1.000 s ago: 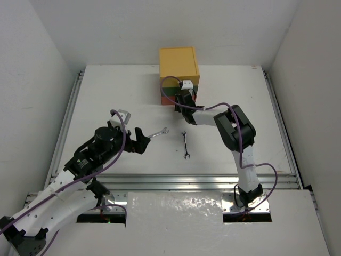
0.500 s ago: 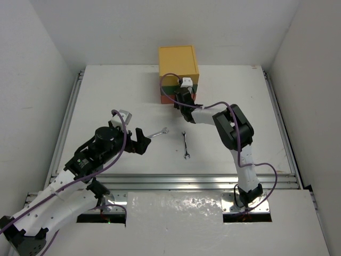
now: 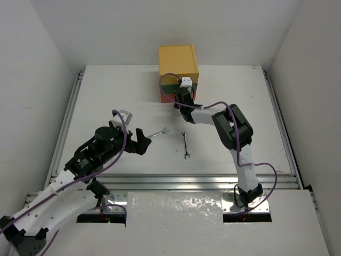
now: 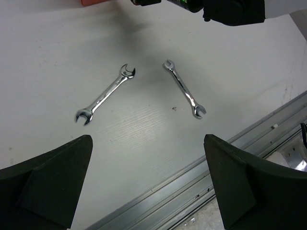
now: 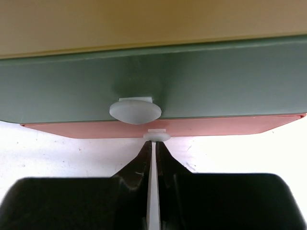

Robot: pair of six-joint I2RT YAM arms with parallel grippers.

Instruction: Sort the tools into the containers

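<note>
The chest point(image 3: 178, 61) stands at the back of the table, with its yellow point(image 5: 144, 21), green point(image 5: 225, 81) and red-orange point(image 5: 230, 125) drawer fronts all in the right wrist view. My right gripper point(image 3: 180, 97) point(image 5: 153, 145) is shut. Its tips touch the white knob point(image 5: 156, 136) of the red-orange drawer from the front, with nothing between the jaws. Two silver wrenches lie on the table: one point(image 3: 158, 133) point(image 4: 105, 94) just beyond my left gripper and one point(image 3: 185, 145) point(image 4: 184, 89) to its right. My left gripper point(image 3: 139, 140) point(image 4: 147, 143) is open and empty above the table. No knife or screwdrivers show.
The green drawer's white knob point(image 5: 135, 110) sits just above the right fingertips. A metal rail point(image 3: 176, 181) point(image 4: 201, 182) runs along the table's near edge. White walls enclose the table on three sides.
My right gripper has moved a little farther toward the chest front. The whole chest now sits slightly farther back. The left arm has not moved.
</note>
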